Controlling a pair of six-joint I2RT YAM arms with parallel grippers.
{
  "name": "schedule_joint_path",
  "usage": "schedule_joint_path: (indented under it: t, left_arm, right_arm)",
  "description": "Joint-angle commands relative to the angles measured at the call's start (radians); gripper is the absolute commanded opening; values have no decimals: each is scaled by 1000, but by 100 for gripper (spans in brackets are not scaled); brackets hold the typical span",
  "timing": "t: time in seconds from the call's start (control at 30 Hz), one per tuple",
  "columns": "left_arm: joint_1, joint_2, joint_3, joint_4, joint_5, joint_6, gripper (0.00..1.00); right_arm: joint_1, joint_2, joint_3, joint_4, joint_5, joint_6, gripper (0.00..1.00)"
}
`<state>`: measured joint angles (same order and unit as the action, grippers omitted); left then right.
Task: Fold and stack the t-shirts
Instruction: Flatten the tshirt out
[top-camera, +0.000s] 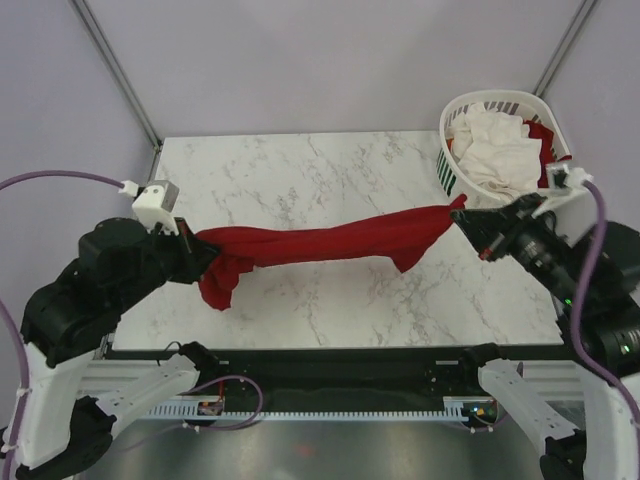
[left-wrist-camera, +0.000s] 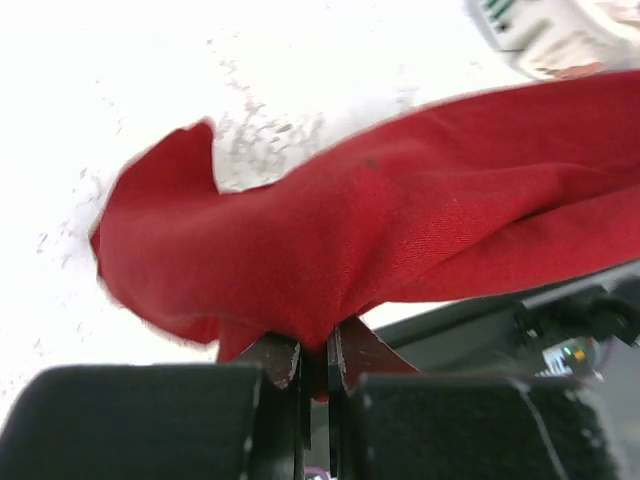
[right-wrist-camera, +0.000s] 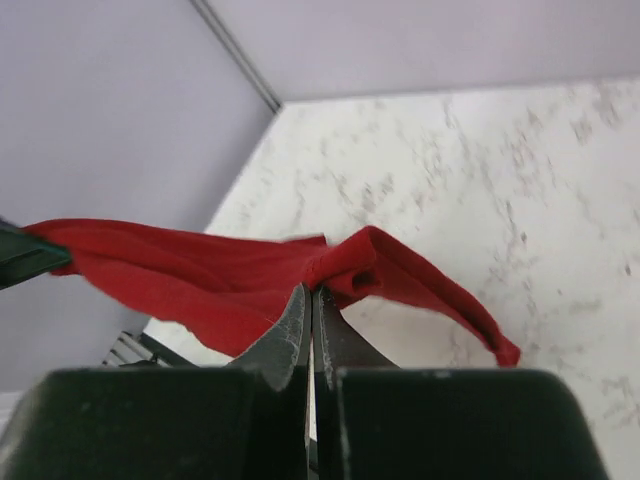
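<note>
A dark red t-shirt (top-camera: 320, 243) hangs stretched in a band above the marble table (top-camera: 300, 170), held at both ends. My left gripper (top-camera: 188, 247) is shut on its left end, where a fold droops down; the left wrist view shows red cloth (left-wrist-camera: 380, 220) pinched between the closed fingers (left-wrist-camera: 283, 360). My right gripper (top-camera: 468, 218) is shut on its right end near the basket; the right wrist view shows the shirt (right-wrist-camera: 200, 275) pinched at the fingers (right-wrist-camera: 292, 335). White t-shirts (top-camera: 497, 148) lie bunched in the basket.
A white slotted plastic basket (top-camera: 452, 175) with green and red marks stands at the table's back right corner; a bit of red cloth (top-camera: 543, 140) shows in it too. Metal frame posts rise at the back corners. The table's front edge lies below the shirt.
</note>
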<state>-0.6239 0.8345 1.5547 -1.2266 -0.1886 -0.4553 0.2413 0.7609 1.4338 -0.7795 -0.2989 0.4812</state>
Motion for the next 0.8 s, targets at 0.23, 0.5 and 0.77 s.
schedule_joint_path:
  t: [0.23,0.5,0.77]
  left_arm:
    - [0,-48,171,7,293,161,14]
    - [82,430,269,98,322,256,12]
    - [685,1378,916,64,742,96,100]
  right_arm:
    - [4,-137,72,145,54,45,0]
    - [3,299,132,141,349,71,0]
    - [-56,1467,1303,-434,572,131,98]
